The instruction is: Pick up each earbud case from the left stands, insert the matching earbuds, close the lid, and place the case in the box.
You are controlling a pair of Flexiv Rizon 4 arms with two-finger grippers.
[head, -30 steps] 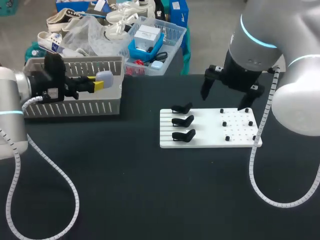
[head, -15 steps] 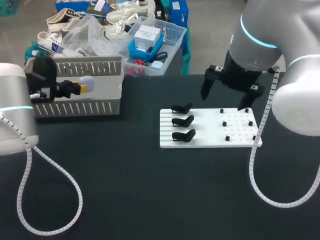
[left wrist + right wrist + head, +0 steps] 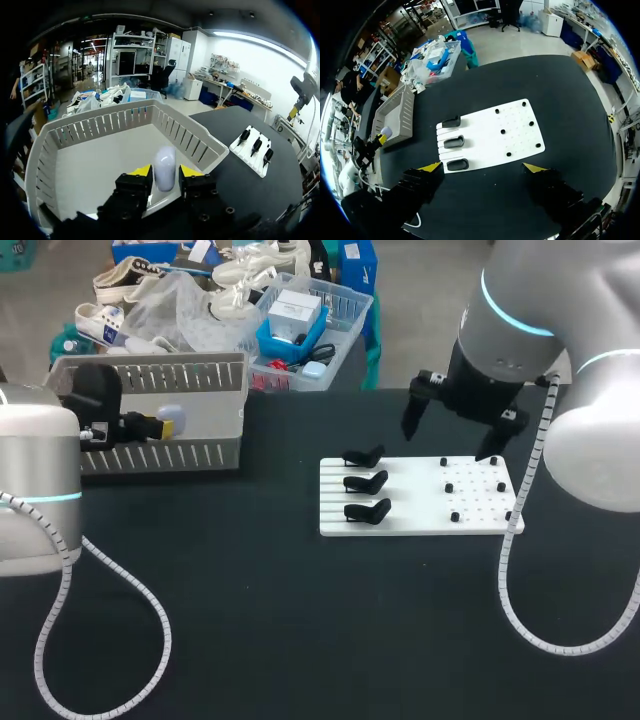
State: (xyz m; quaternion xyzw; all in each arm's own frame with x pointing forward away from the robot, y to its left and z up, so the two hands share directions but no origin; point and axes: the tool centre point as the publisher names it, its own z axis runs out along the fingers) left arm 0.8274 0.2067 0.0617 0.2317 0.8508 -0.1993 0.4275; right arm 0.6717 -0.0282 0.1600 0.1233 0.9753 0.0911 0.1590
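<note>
Looking down, head view: the black desk (image 3: pixel 250 620) carries a slotted grey box (image 3: pixel 160 455) at ten o'clock and a white board (image 3: pixel 415 495) at about two o'clock.
Left hand (image 3: pixel 160 426): comes in from nine o'clock, level over the box, its fingers closed on a pale earbud case (image 3: pixel 172 418).
Right hand (image 3: pixel 452 435): hangs over the board's far edge, fingers spread wide, nothing between them.
Stands (image 3: pixel 367 483): three black ones in a column along the board's nine o'clock side.

Left wrist view: the left hand (image 3: pixel 165 174) pinches the earbud case (image 3: pixel 164 160) upright from both sides, above the floor of the box (image 3: pixel 125 122).
Board (image 3: pixel 247 152): at the hand's two o'clock, stands (image 3: pixel 256 145) in a row.

Right wrist view: the right hand (image 3: pixel 483 167) is wide apart above the board (image 3: pixel 490 135).
Stands (image 3: pixel 454 142): at its eleven o'clock.
Box (image 3: pixel 395 117): at ten o'clock, with the left hand (image 3: pixel 381 138) and earbud case (image 3: pixel 385 131) at its near end.
</note>
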